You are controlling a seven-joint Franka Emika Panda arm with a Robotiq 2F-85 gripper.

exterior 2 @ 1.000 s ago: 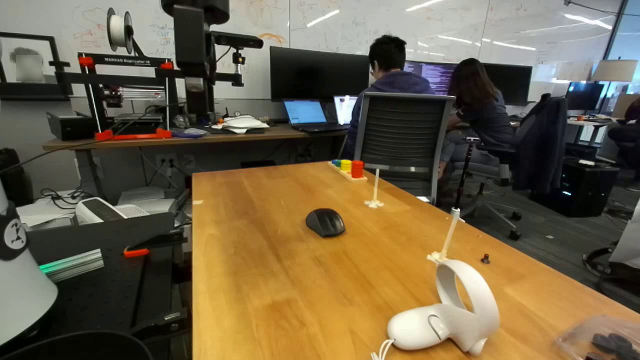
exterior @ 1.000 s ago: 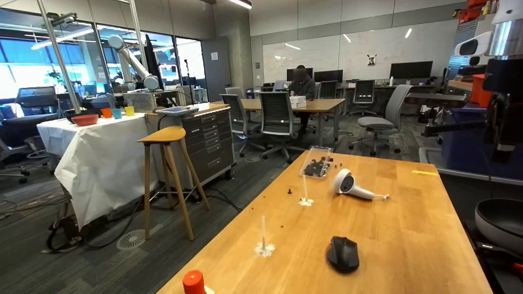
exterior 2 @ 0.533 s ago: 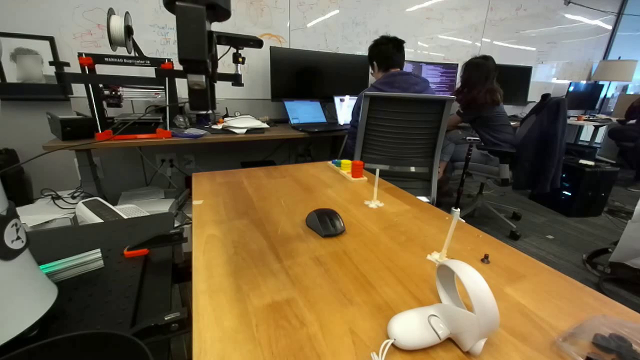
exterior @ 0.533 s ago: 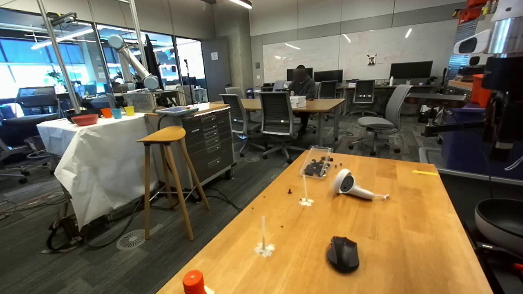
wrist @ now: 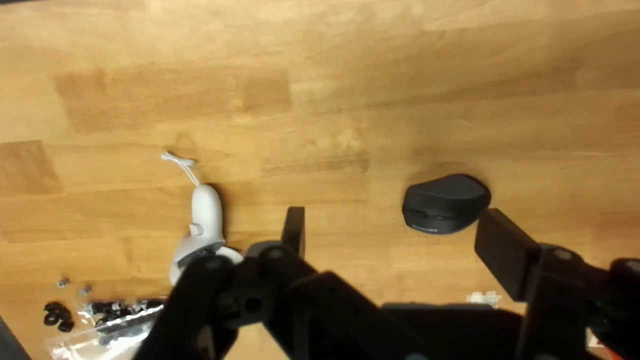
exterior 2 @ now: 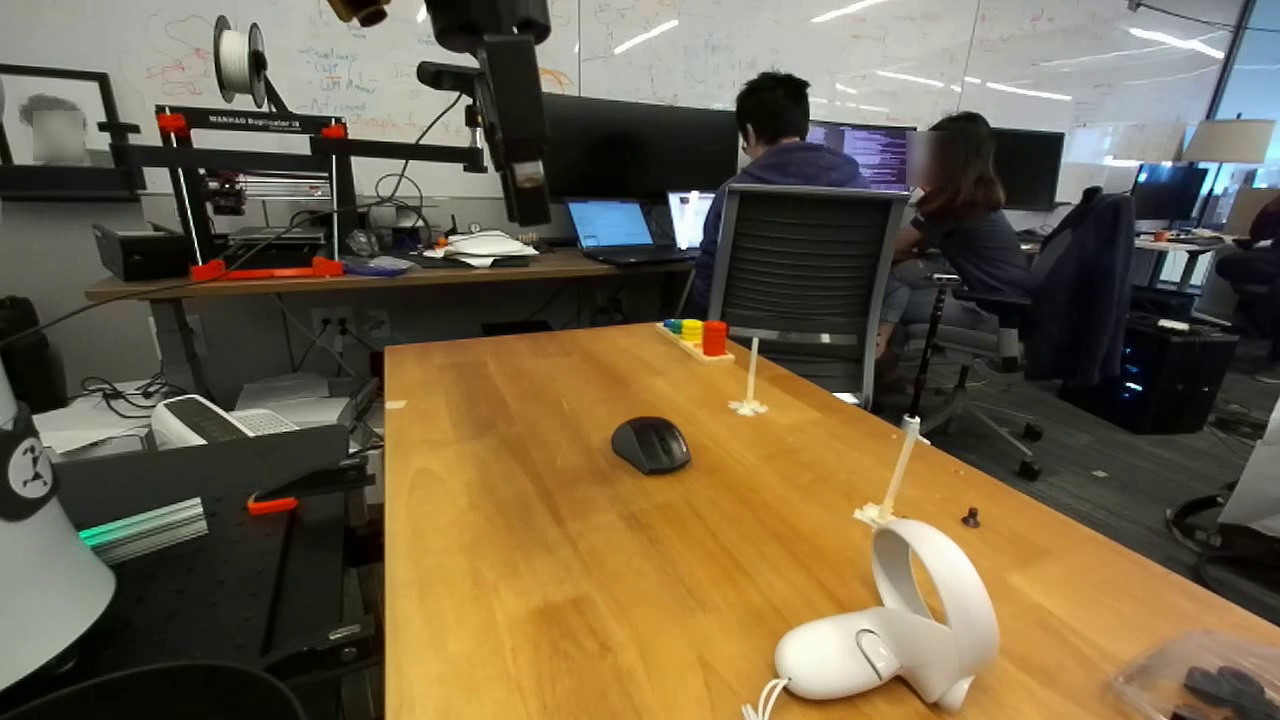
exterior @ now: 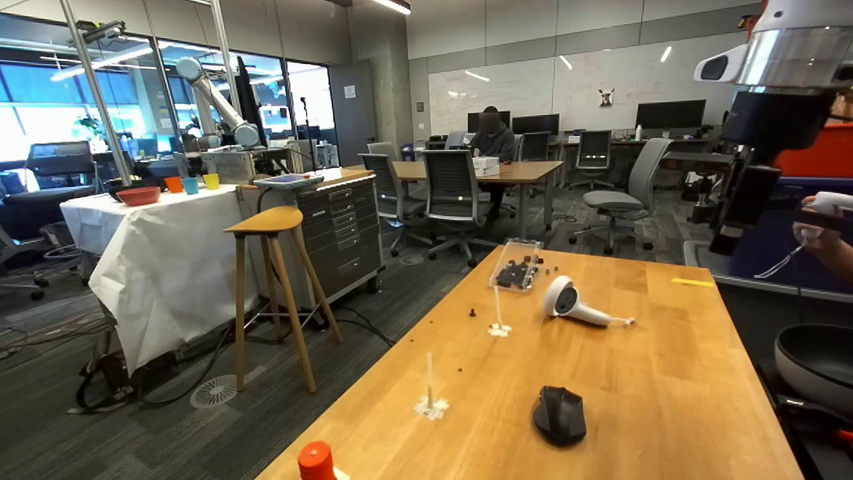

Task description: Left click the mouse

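The mouse, black and rounded, lies on the wooden table in both exterior views (exterior: 560, 417) (exterior 2: 650, 445) and in the wrist view (wrist: 444, 205). My gripper shows in both exterior views (exterior: 726, 237) (exterior 2: 528, 200), high above the table, tilted and well apart from the mouse. In the wrist view, my gripper (wrist: 397, 240) is open, its fingers wide apart with nothing between them. There the mouse appears just beyond the fingertips, nearer the right finger, whose tip overlaps its edge in the picture. Nothing hides the mouse in the exterior views.
A white handled controller (exterior: 583, 307) lies on the table. Two thin upright pegs (exterior: 430, 380) (exterior: 498, 310) stand taped along one side. A clear tray with dark parts (exterior: 516, 267) lies at one end. A stack of coloured rings (exterior 2: 713, 338) stands at the other end.
My gripper has moved inward from the table's side and become tilted: leftward in one picture, rightward in another. A hand with a white controller has come into view. The mouse has not moved.
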